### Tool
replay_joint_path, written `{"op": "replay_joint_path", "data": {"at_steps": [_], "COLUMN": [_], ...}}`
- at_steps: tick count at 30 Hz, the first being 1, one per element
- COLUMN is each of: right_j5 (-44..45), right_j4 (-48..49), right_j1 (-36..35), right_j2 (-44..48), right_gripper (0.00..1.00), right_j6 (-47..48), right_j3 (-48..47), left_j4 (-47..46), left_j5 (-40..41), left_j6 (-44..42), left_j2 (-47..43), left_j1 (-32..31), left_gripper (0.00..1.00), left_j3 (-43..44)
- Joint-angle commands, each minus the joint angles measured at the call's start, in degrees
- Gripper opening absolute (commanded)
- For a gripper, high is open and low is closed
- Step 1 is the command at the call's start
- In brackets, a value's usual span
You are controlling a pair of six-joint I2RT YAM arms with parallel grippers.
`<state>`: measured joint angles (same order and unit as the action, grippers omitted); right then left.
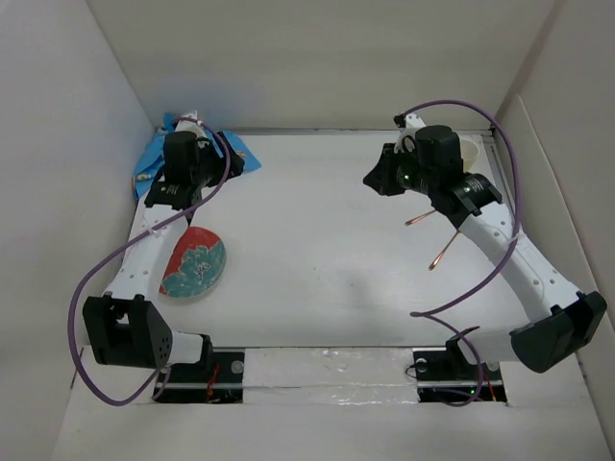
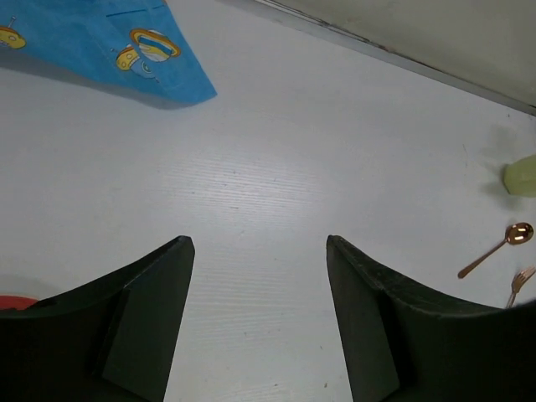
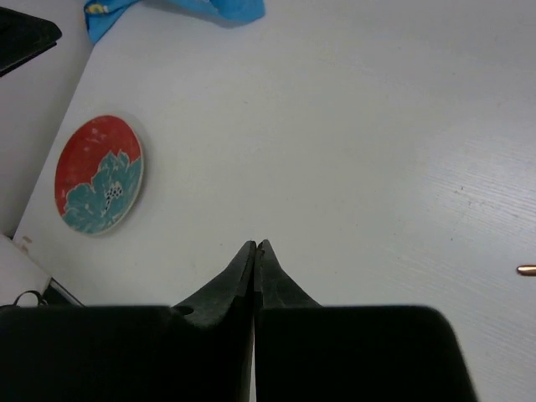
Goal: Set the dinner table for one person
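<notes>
The dinner table point(image 1: 317, 250) is a plain white surface. A red and teal flowered plate point(image 1: 194, 262) lies at its left, also seen in the right wrist view as the plate point(image 3: 99, 174). A crumpled blue space-print placemat point(image 1: 159, 158) sits in the far left corner. My left gripper point(image 1: 219, 161) hovers beside it, open and empty; the left wrist view shows the gripper point(image 2: 260, 243) over bare table. My right gripper point(image 1: 371, 180) is shut on nothing, its tips point(image 3: 255, 244) pressed together above the table. A copper spoon point(image 1: 420, 219) and fork point(image 1: 442, 253) lie under the right arm.
A pale cup point(image 1: 468, 149) stands in the far right corner, seen as a pale green cup point(image 2: 521, 176) by the left wrist. White walls enclose the table on three sides. Purple cables loop from both arms.
</notes>
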<state>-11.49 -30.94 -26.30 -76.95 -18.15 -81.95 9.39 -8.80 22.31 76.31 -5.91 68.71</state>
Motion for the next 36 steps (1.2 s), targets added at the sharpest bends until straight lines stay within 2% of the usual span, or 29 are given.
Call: {"op": "replay_joint_path", "data": {"at_steps": [1,4,5,6,7,8,10,11,12,13,14,17,18,19,21,22,25,29,33,36], "right_j5": [-2.04,-2.05,-1.96,-1.7,-1.78,-1.87,-1.7,-1.61,-1.61,-1.52,-1.52,-1.96,-2.22,-2.83,-4.06,-5.03,-5.83,-5.83,-6.18,-7.05], "right_j4": [2.2,2.9,2.9,2.81,2.55,2.2,2.63,2.81,3.16,3.17,2.82,1.5,1.41,1.76,2.55,2.46,1.67,0.53,0.62,0.44], "right_j1": [0.11,0.11,0.11,0.64,0.64,0.64,0.64,0.64,0.12,0.11,0.11,0.11,0.11,-0.41,-0.41,-0.41,-1.55,-2.17,-2.17,-2.17], "right_j2": [2.77,3.38,3.3,3.03,2.86,2.77,2.94,2.94,2.94,2.68,2.51,1.63,1.54,1.36,1.1,0.58,-0.92,-2.42,-3.38,-4.26], "right_gripper": [0.0,0.0,0.0,0.0,0.0,0.0,0.0,0.0,0.0,0.0,0.0,0.24,0.4,0.46,0.55,0.56,0.57,0.57,0.57,0.57], "right_j6": [0.05,0.13,0.22,0.31,0.31,0.4,0.4,0.4,0.49,0.49,0.57,1.36,1.45,1.54,1.45,1.37,1.98,2.94,3.3,3.47], "right_j3": [1.79,3.29,3.29,3.03,2.77,2.59,2.85,2.94,3.29,3.2,2.94,2.24,2.41,2.67,3.9,3.91,3.12,2.5,2.76,2.76], "left_j4": [0.62,2.13,2.21,2.91,3.7,4.84,9.41,10.81,13.87,13.9,15.47,16.89,17.33,17.59,18.29,18.3,17.95,18.91,15.93,15.75], "left_j5": [3.16,6.33,7.38,8.17,8.18,12.53,15.11,18.87,22.3,22.33,25.03,26.37,26.9,27.16,27.87,28.04,29.18,35.06,36.48,37.36], "left_j6": [-1.73,-2.53,-3.23,-3.32,-3.41,-3.76,-4.28,-4.64,-6.29,-6.31,-6.66,-6.83,-6.92,-7.19,-7.36,-7.54,-7.8,-7.98,-8.15,-8.68], "left_j2": [1.45,5.94,7.34,8.75,12.07,14.28,20.24,22.63,28.39,28.45,30.28,36.52,38.97,40.39,43.9,44.7,48.13,51.65,52.79,56.03], "left_j1": [0.29,0.29,0.29,0.29,0.29,-0.23,-1.02,-1.55,-2.43,-2.44,-3.13,-3.14,-3.14,-3.14,-3.14,-3.14,-4.19,-5.34,-5.34,-5.34], "left_gripper": [0.61,0.36,0.11,0.0,0.0,0.0,0.0,0.12,0.26,0.27,0.41,0.57,0.59,0.62,0.64,0.64,0.65,0.63,0.63,0.64], "left_j3": [6.59,11.6,12.93,14.25,18.0,20.3,27.83,30.49,36.87,36.94,38.94,44.57,45.28,47.11,48.53,49.23,50.38,51.7,49.42,51.78]}}
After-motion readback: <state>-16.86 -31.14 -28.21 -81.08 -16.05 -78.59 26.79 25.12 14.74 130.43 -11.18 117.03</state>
